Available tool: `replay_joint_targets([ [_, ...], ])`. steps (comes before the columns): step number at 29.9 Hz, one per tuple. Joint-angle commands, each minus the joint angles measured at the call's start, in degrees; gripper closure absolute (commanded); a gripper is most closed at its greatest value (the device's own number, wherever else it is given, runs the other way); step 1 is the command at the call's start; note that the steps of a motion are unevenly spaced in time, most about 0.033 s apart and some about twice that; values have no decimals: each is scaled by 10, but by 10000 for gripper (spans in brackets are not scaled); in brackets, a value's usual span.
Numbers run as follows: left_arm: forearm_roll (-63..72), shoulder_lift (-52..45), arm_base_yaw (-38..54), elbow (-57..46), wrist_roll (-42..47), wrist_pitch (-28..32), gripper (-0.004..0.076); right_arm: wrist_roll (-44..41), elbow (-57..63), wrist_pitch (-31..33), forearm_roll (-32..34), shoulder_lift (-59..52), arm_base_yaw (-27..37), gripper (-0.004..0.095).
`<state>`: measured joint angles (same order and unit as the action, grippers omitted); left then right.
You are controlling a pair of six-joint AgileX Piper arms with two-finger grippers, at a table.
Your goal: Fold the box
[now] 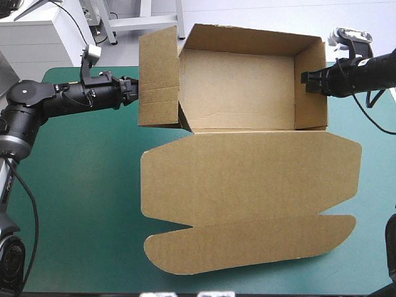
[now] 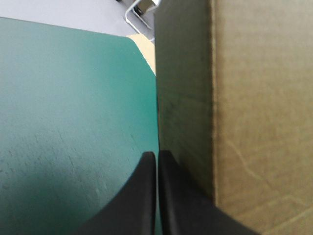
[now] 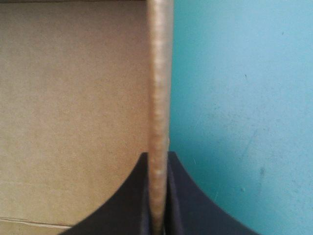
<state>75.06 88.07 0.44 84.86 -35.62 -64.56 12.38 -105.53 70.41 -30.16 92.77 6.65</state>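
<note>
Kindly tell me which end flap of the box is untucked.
The left flap, beside the left claw: it splays outward; the right wall stands tucked.

Teal-green cover [image 1: 93, 204] on table; beyond far edge, pale floor [image 1: 124, 52], white cabinet [image 1: 28, 43].

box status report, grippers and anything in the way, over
Left gripper shut on nothing, beside the box's left flap; right gripper shut on its right wall. Open tray, lid flat on the teal-green cover. Nothing seen blocking.
</note>
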Motion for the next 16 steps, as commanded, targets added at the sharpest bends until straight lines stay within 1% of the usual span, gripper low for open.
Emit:
replay_joint_targets([
  [1, 55, -28, 2, 18, -16, -36, 731, -17, -15, -50, -28, -26, -13, 927],
  [4, 55, -28, 2, 18, -17, -48, 731, -26, -15, -64, -6, -24, -38, 927],
  [9, 56, -28, 2, 18, -17, -71, 731, -56, -15, -92, 73, -23, -90, 927],
  [13, 55, -28, 2, 18, -17, -72, 731, -64, -15, -107, 70, -19, -105, 927],
  [16, 55, -28, 2, 18, -19, -89, 730, -75, -15, -115, 74, -18, -115, 927],
])
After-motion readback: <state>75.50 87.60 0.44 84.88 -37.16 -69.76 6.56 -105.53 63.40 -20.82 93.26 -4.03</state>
